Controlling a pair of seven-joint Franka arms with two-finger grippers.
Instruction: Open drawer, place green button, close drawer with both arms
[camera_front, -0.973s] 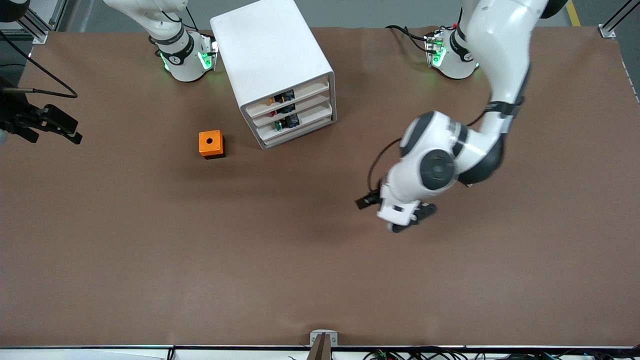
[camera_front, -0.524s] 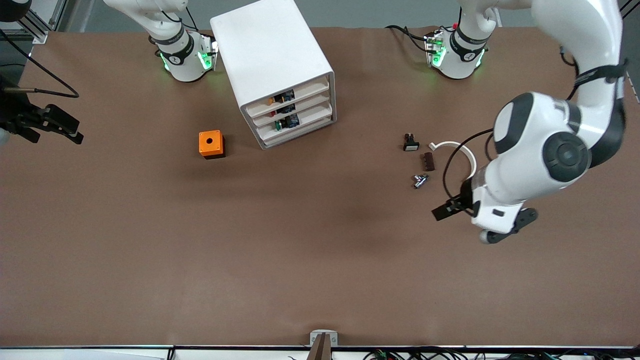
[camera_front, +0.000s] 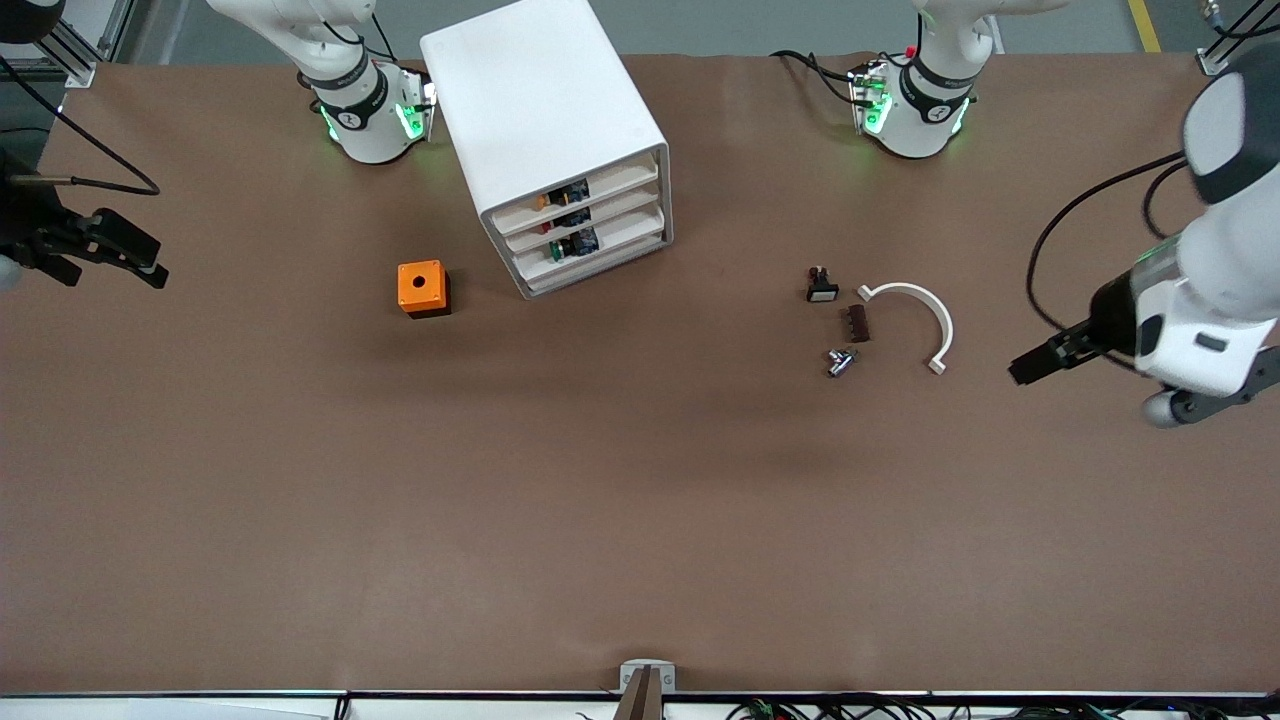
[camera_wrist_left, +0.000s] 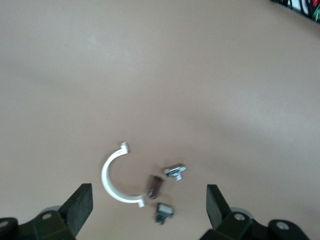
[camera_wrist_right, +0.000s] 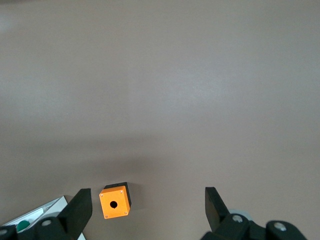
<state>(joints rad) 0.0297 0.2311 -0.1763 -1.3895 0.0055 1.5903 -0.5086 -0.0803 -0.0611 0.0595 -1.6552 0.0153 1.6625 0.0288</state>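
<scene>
Swinging away from the middle of the table, the left arm has carried its left gripper (camera_front: 1190, 395) out toward the table's edge at its own end, uncovering a small cluster of parts it hid a second ago. Its fingers (camera_wrist_left: 80, 206) stand wide with nothing between them. The right gripper (camera_front: 110, 250) waits over the table near the right arm's end, likewise spread wide and empty; it has not shifted.

All three drawers of the white cabinet (camera_front: 545, 110) look pushed in. The drawer (camera_front: 590, 243) — third from the top — shows a green cap through its front, which I take to be the button (camera_front: 556, 250), though it is too small to be sure. If so, the placing and closing appear done and the left arm is pulling back to rest.

Near the cabinet's front corner, toward the right arm's end, sits the orange box (camera_front: 423, 288). Toward the left arm's end lie the black button with a white cap (camera_front: 822, 287), a brown block (camera_front: 857, 323), a small metal fitting (camera_front: 840, 361) and a white curved clip (camera_front: 915, 315) — close together, none touching as far as I can tell.

The next move, by my judgement, calls for little: parking clear of the table. Should the drawer front prove not fully seated, a gripper would need to come squarely in front of it and push.
</scene>
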